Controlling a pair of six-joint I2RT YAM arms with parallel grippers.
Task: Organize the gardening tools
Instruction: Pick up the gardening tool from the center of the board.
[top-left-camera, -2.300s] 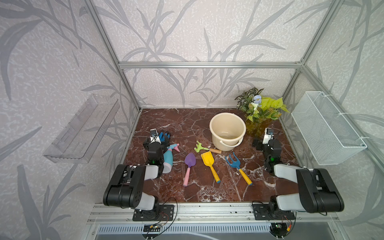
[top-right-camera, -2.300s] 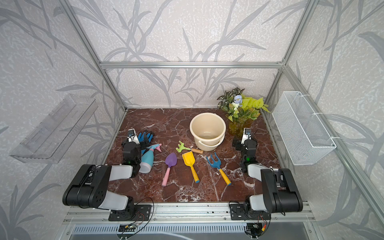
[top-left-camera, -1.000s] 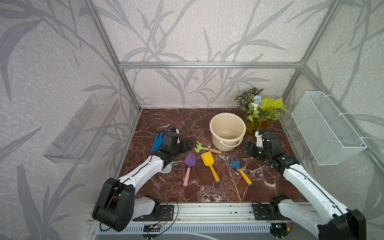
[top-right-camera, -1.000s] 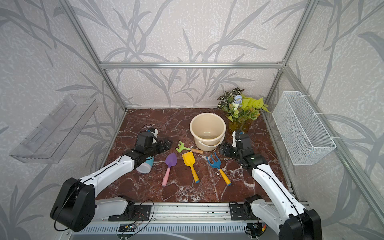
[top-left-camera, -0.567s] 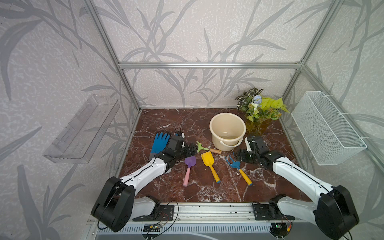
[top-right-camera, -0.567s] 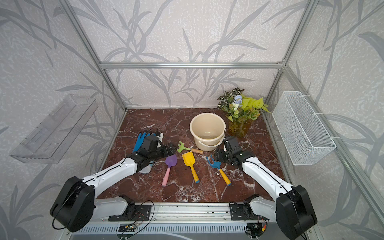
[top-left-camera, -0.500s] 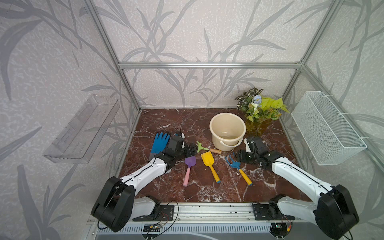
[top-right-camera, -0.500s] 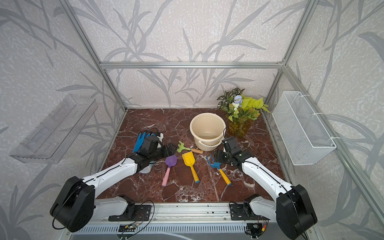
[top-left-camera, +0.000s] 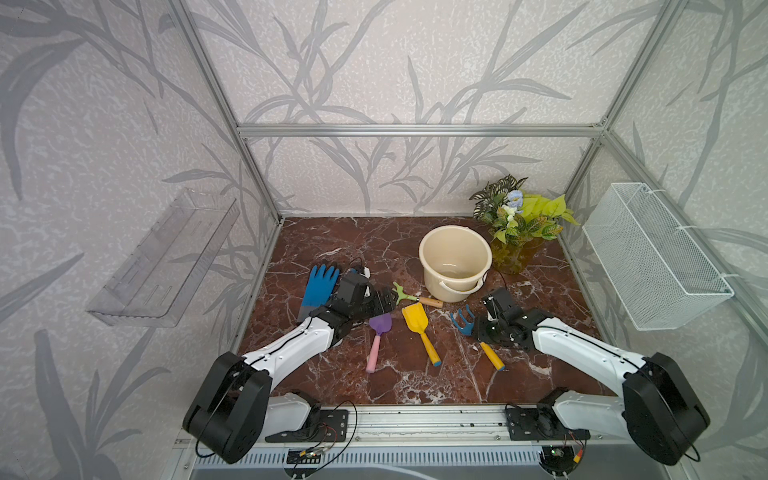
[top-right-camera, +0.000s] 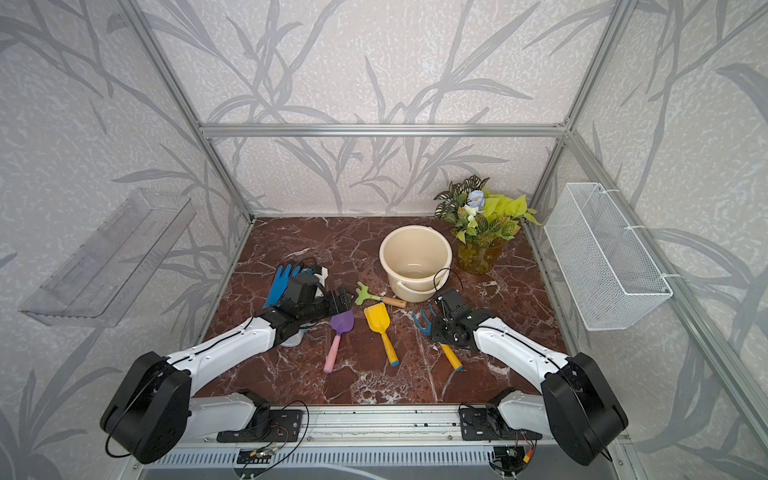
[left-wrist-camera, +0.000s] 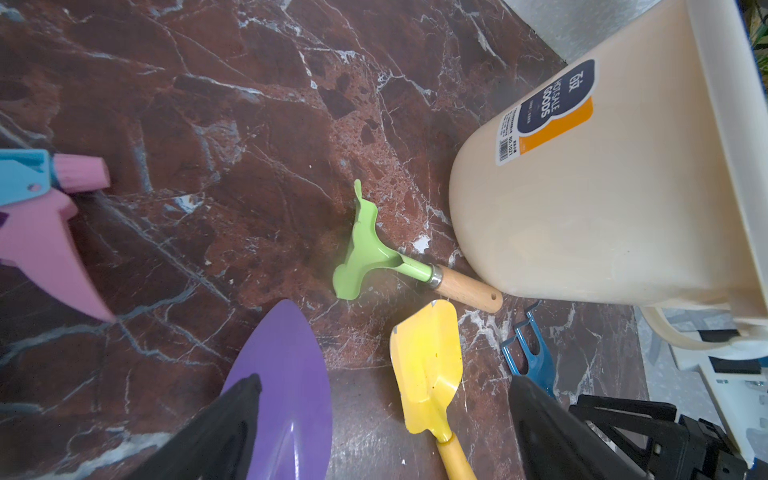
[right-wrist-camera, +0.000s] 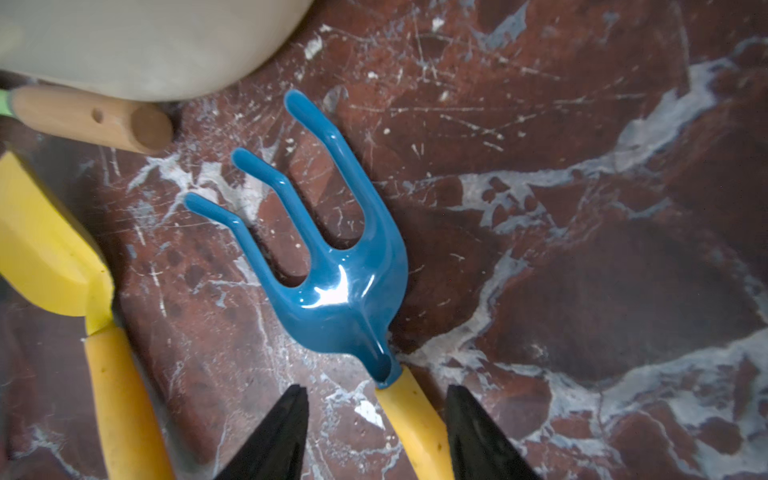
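Several gardening tools lie in a row in front of the cream bucket (top-left-camera: 455, 259). They are a green rake (top-left-camera: 409, 296) with a wooden handle, a purple trowel (top-left-camera: 379, 328), a yellow shovel (top-left-camera: 417, 322) and a blue fork (top-left-camera: 462, 324). My left gripper (top-left-camera: 384, 300) is open, low over the trowel's blade (left-wrist-camera: 286, 374), with the rake's head (left-wrist-camera: 361, 253) just ahead. My right gripper (right-wrist-camera: 376, 390) is down at the fork's yellow handle (right-wrist-camera: 415, 424). Its jaws stand on either side of the handle, with a gap still showing on one side.
A blue glove (top-left-camera: 318, 282) and a pink-and-blue spray bottle (left-wrist-camera: 37, 216) lie by my left arm. A potted plant (top-left-camera: 515, 232) stands behind the bucket. A wire basket (top-left-camera: 652, 257) hangs on the right wall and a clear shelf (top-left-camera: 166, 257) on the left wall.
My left gripper has moved right, up to the rake and trowel. My right gripper has come left and down over the fork's handle, and its jaws have narrowed.
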